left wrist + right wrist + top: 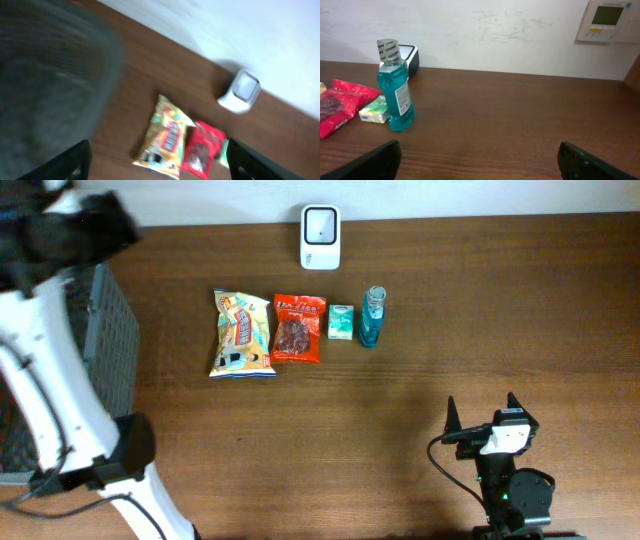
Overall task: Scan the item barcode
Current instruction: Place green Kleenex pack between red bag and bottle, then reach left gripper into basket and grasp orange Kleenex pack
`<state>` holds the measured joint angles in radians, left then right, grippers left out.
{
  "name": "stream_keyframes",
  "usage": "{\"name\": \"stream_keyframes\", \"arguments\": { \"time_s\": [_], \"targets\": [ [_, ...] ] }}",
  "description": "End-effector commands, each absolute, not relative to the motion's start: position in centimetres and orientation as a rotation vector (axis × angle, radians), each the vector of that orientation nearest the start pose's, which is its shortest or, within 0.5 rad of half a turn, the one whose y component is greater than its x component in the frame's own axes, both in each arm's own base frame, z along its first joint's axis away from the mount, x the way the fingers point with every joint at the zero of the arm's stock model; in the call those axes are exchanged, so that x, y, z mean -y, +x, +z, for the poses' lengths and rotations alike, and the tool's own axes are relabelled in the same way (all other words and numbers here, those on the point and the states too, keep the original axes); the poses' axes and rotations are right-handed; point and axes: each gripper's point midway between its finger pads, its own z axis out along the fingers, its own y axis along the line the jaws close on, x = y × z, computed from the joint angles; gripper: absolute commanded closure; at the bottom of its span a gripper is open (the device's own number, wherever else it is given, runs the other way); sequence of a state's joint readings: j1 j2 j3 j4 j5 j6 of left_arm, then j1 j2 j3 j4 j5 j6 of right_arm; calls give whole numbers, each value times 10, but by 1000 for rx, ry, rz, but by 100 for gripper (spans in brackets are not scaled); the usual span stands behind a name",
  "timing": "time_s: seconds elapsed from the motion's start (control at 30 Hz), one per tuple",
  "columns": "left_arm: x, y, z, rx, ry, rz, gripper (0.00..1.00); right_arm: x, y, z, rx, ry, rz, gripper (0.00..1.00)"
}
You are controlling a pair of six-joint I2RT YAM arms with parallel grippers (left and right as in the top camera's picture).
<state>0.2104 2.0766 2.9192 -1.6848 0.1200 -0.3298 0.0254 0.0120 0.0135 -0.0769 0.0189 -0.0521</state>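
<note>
Leftward, basket near snack bag.

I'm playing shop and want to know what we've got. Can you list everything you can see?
yellow snack bag: one, yellow, left end of the row on the table
red snack bag: one, red, right beside the yellow one
small box: one, pale green, between the red bag and the bottle
bottle: one, blue-green with a grey cap, upright, right end of the row
scanner: one, white, at the table's far edge behind the row
basket: one, grey, left edge of the table
wall panel: one, white, on the wall
table: one, dark brown wood
left fingers: two, black, open, holding nothing
right fingers: two, black, open, holding nothing
</note>
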Motion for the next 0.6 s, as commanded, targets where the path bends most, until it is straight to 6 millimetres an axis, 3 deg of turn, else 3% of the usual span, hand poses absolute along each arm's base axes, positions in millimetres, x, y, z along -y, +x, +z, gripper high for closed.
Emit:
{"name": "stream_keyframes", "arguments": {
  "time_s": [0.0, 0.1, 0.2, 0.33, 0.43, 0.57],
  "targets": [
    [-115, 394, 398, -2295, -684, -146, 21, 0, 246, 155, -1652, -32, -42, 2],
    [-146, 355, 370, -2379, -866, -94, 18, 0, 246, 155, -1652, -32, -42, 2],
    [-175, 322, 326, -2469, -1087, -81, 12, 0, 246, 155, -1652, -32, -42, 2],
    [-207, 296, 267, -2472, -1468, -122, 11, 0, 246, 155, -1652, -32, -42, 1],
    [-206, 279, 225, -2490, -1696, -159, 10, 0, 246, 155, -1652, -32, -42, 2],
    [-190, 283, 185, -2519, -1768, -323, 9, 0, 246, 155, -1652, -32, -42, 2]
  ]
}}
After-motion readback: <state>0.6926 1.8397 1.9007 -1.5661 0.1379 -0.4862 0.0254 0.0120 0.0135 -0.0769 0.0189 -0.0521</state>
